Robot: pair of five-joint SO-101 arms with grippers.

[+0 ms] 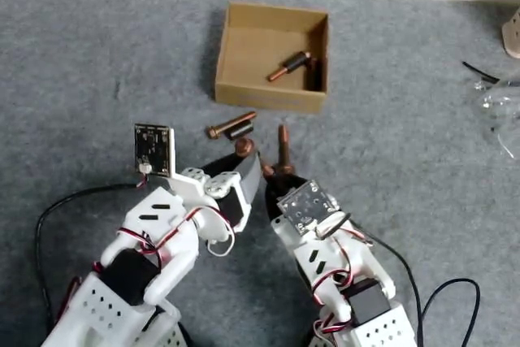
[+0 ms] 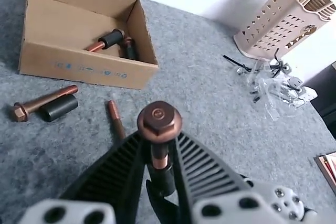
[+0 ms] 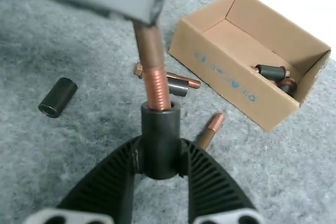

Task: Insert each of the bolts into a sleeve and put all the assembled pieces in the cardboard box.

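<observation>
A grey carpeted table (image 1: 422, 201) was seen, with a white slotted holder (image 2: 283, 19) and clear plastic bags (image 2: 273, 85) at the 2 to 3 o'clock edge in the high view. The cardboard box (image 1: 268, 97) was placed at 12 o'clock. An assembled piece (image 1: 291, 65) was lying inside it, with a second dark piece (image 3: 289, 85) beside it, type unclear. At table centre, 6 o'clock from the box, the left gripper (image 2: 159, 150) was clamped on the held bolt (image 2: 159, 121) just under its hex head. The right gripper (image 3: 160, 158) was closed around the held sleeve (image 3: 160, 137). The bolt's threaded end was at the sleeve's mouth, with the whole shank still outside. A loose bolt (image 1: 230, 124) and loose sleeve (image 1: 239, 130) were lying side by side between box and grippers. A second loose bolt (image 1: 283, 145) was found near them, towards 3 o'clock. A second loose sleeve (image 3: 58, 96) was lying apart on the carpet.
</observation>
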